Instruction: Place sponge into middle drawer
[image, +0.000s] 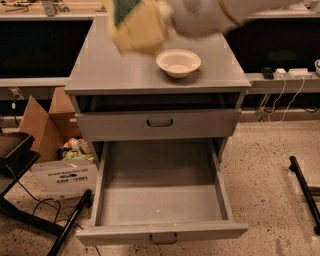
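The sponge (134, 27), yellow with a dark green face, hangs blurred in the air over the cabinet top, near its back left part. My gripper (162, 20), a pale blur on an arm reaching in from the upper right, is shut on the sponge. The middle drawer (161, 231) is pulled wide open at the bottom of the cabinet. Its grey inside is bare and its dark loop handle faces me. The sponge is high above and behind the open drawer.
A cream round bowl (178, 62) sits on the cabinet top (115, 70). The like grey drawer above (160, 124) is closed. A cardboard box (52, 145) and black stand legs (67, 227) are on the left floor. A black bar (304, 192) lies on the right floor.
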